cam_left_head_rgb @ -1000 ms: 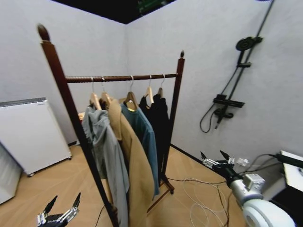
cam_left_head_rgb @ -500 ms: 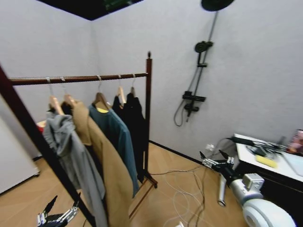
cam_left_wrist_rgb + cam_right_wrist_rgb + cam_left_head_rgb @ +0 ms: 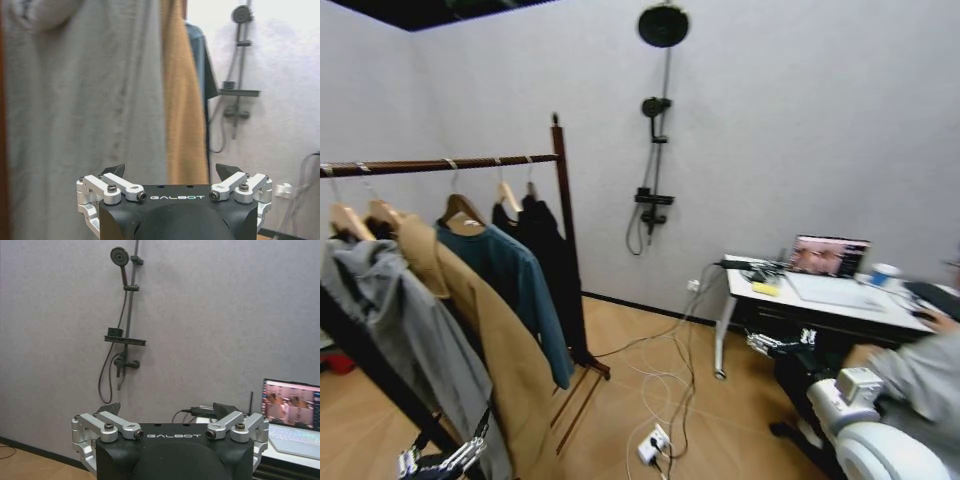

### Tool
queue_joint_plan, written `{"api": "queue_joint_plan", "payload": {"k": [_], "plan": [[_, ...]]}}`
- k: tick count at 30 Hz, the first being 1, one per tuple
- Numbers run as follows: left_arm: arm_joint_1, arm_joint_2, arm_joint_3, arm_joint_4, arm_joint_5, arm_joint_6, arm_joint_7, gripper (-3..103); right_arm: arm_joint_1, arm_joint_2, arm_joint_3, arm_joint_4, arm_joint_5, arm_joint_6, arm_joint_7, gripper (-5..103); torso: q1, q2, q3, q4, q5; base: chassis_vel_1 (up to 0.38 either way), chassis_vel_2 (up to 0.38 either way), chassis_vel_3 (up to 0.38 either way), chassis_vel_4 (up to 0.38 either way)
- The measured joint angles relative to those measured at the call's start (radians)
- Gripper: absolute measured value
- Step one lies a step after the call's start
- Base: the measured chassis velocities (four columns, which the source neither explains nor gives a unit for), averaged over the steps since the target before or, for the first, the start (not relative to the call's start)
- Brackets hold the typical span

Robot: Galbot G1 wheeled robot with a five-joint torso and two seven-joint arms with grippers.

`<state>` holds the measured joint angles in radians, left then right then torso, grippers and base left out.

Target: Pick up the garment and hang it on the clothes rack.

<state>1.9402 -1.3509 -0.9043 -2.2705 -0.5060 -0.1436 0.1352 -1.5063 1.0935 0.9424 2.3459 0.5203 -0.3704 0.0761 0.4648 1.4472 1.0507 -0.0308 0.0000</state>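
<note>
So, step in hand: as you could judge it, the hanging looked done; the garment (image 3: 548, 262) already hung from the rod of the clothes rack (image 3: 560, 200), and neither claw carried anything
Garment's place: on a hanger at the end of the rack's rod, just beside the post with the knob top; it was the last piece in the row, past the teal shirt (image 3: 520, 285), the tan coat (image 3: 490, 340) and the grey hoodie (image 3: 410, 330)
Left gripper (image 3: 445, 455): released and empty, fingers spread; held low in front of the rack, at the hoodie end of the rod; its wrist camera faced the hoodie and the tan coat close up
Garment to left gripper: well apart; the black fabric hung at the far end of the rack from that claw, higher up, with three other garments between
Right gripper (image 3: 780, 343): also released and empty; parked out to the side of the rack, well clear of it, over by the desk (image 3: 820, 300); its wrist camera faced the wall with the shower fitting, away from the rack
Next move: if you judged the garment settled, nothing called for a grasp; you would keep both claws open and clear of the hanging row; a brush from the left one could drag the hoodie off its hanger
Watch for: cables (image 3: 660, 390) on the floor beside the rack's foot
</note>
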Motion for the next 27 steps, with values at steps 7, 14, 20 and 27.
{"api": "queue_joint_plan", "payload": {"k": [7, 14, 20, 27], "plan": [[0.000, 0.000, 0.000, 0.000, 0.000, 0.000, 0.000, 100, -0.009, 0.008, 0.001, 0.010, 0.000, 0.005, -0.004, 100, 0.001, 0.000, 0.000, 0.0002, -0.0001, -0.061, -0.178, -0.187, -0.064], [0.000, 0.000, 0.000, 0.000, 0.000, 0.000, 0.000, 100, -0.019, 0.012, 0.002, 0.018, 0.000, 0.009, -0.007, 100, 0.001, 0.000, 0.000, 0.0001, 0.0000, -0.070, -0.196, -0.181, -0.072], [0.000, 0.000, 0.000, 0.000, 0.000, 0.000, 0.000, 100, -0.037, 0.023, 0.002, 0.022, -0.002, 0.017, -0.013, 100, 0.001, 0.000, 0.000, -0.0002, 0.0004, -0.018, -0.192, -0.177, -0.014], [0.000, 0.000, 0.000, 0.000, 0.000, 0.000, 0.000, 100, -0.045, 0.037, -0.001, 0.023, -0.007, 0.025, -0.017, 100, 0.001, 0.000, 0.000, 0.0003, 0.0001, 0.073, -0.078, -0.090, 0.076]]}}
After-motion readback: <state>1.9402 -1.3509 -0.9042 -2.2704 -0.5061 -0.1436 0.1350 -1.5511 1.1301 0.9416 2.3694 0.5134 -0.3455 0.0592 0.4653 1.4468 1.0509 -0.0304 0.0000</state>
